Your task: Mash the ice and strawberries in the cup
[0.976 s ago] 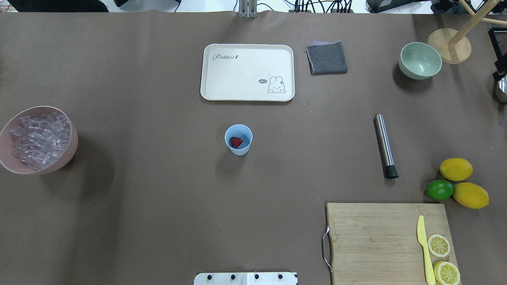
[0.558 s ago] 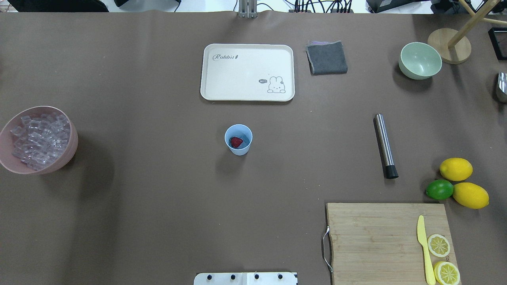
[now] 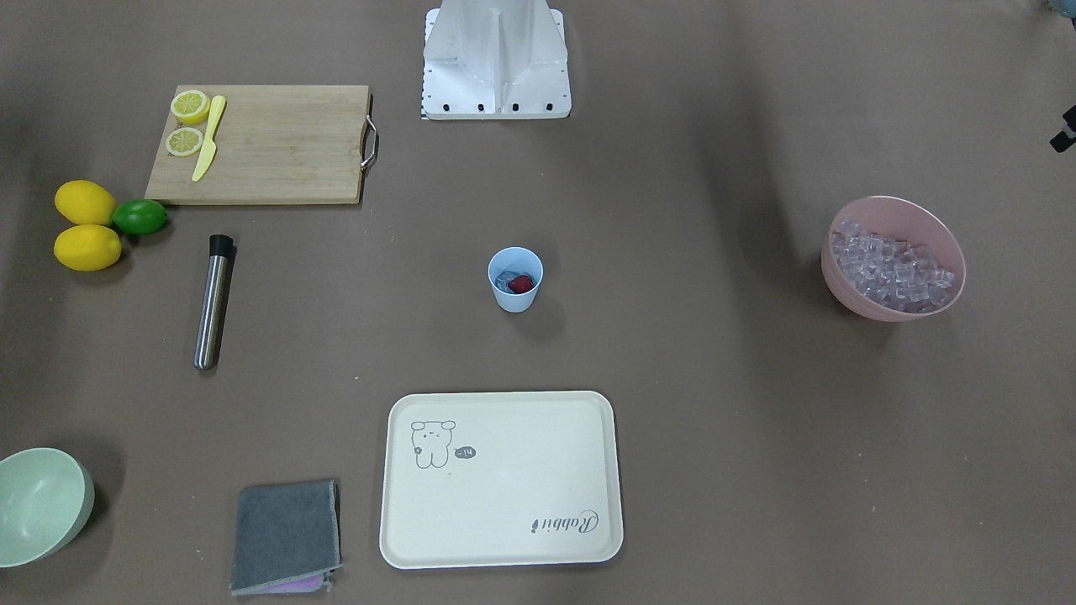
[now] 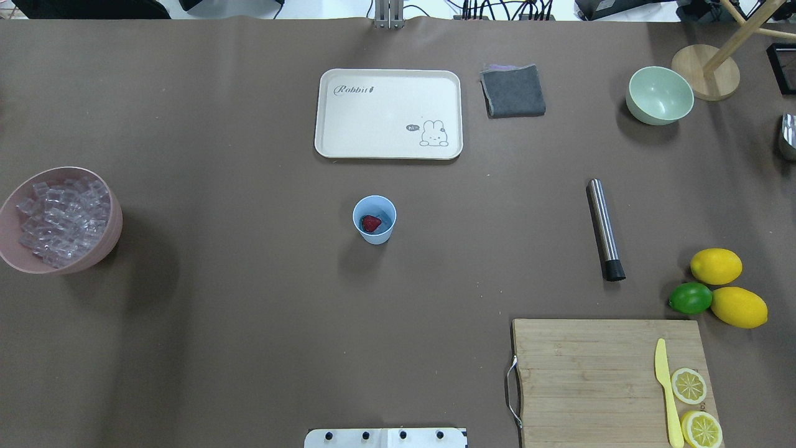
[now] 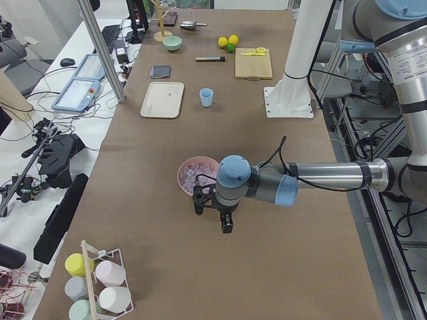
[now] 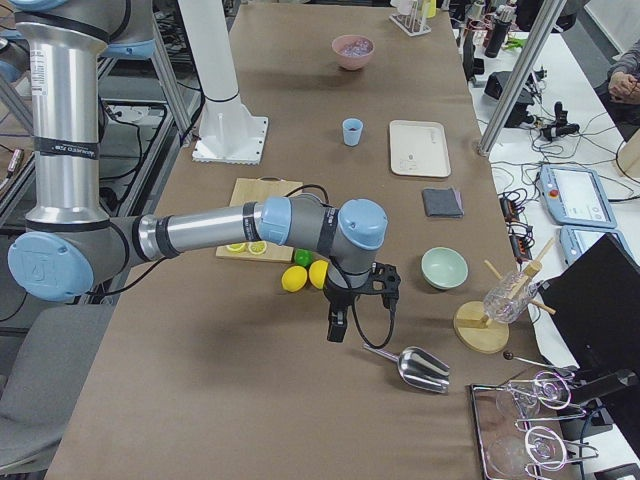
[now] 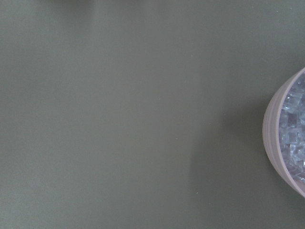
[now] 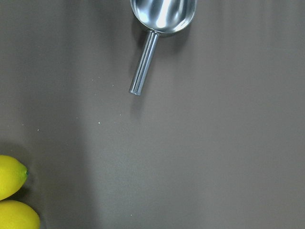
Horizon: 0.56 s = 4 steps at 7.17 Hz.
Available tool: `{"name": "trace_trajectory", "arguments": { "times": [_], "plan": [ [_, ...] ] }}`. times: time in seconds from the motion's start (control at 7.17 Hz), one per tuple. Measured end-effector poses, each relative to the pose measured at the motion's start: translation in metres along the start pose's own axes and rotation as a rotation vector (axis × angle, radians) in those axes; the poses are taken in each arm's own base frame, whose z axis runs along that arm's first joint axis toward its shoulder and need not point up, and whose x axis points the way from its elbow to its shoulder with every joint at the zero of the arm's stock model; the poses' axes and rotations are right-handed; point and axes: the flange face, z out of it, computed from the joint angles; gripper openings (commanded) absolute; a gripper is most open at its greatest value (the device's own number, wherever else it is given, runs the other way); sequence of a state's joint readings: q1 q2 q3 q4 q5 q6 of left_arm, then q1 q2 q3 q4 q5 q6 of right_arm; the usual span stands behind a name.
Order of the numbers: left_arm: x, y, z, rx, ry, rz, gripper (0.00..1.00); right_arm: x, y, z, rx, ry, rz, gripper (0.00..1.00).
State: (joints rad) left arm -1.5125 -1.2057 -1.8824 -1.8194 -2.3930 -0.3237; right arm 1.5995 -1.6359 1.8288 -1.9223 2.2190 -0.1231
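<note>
Overhead view, bottom up: robot base [image 4: 385, 437] at bottom centre; board [image 4: 591, 373] bottom right, with yellow knife [image 4: 666, 392] and two lemon halves [image 4: 689, 386] along its right side; just above the board's right corner, lime [image 4: 690, 298] touching two lemons [image 4: 739, 307]; cup [image 4: 374, 235] upright at frame centre, well apart from everything, strawberry [image 4: 371, 223] inside it, ice [image 3: 503, 282] beside the berry in the cup, seen in the front view; steel muddler [image 4: 605, 229] lying flat right of centre, black tip toward the bottom; pink bowl [image 4: 115, 224] at left edge, heaped with cubes [image 4: 62, 224]; left gripper [image 5: 227, 227] shows only in the left side view, hanging fingers-down over bare table just beside the pink bowl, its fingers wide apart; right gripper [image 6: 336, 328] shows only in the right side view, hanging over the table near the lemons and a steel scoop [image 6: 420, 368], not touching either, its fingers wide apart; tray [image 4: 388, 113] upper centre, bare; grey cloth [image 4: 513, 91] folded just right of the tray; green bowl [image 4: 659, 94] upper right; wooden stand [image 4: 706, 71] at top right corner.
</note>
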Motion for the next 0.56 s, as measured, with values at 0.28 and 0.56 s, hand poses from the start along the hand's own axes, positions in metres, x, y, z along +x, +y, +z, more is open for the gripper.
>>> {"name": "trace_trajectory", "arguments": {
  "times": [0.28,0.56],
  "plan": [
    [0.0019,-0.0004,-0.0016,0.003,0.001,0.004,0.99,-0.0013,0.001,-0.0013,0.013,-0.033,-0.001,1.0],
    [0.0045,-0.0025,-0.003,0.007,0.003,0.01,0.99,-0.0051,0.001,-0.0066,0.027,-0.037,-0.011,1.0]
  ]
}}
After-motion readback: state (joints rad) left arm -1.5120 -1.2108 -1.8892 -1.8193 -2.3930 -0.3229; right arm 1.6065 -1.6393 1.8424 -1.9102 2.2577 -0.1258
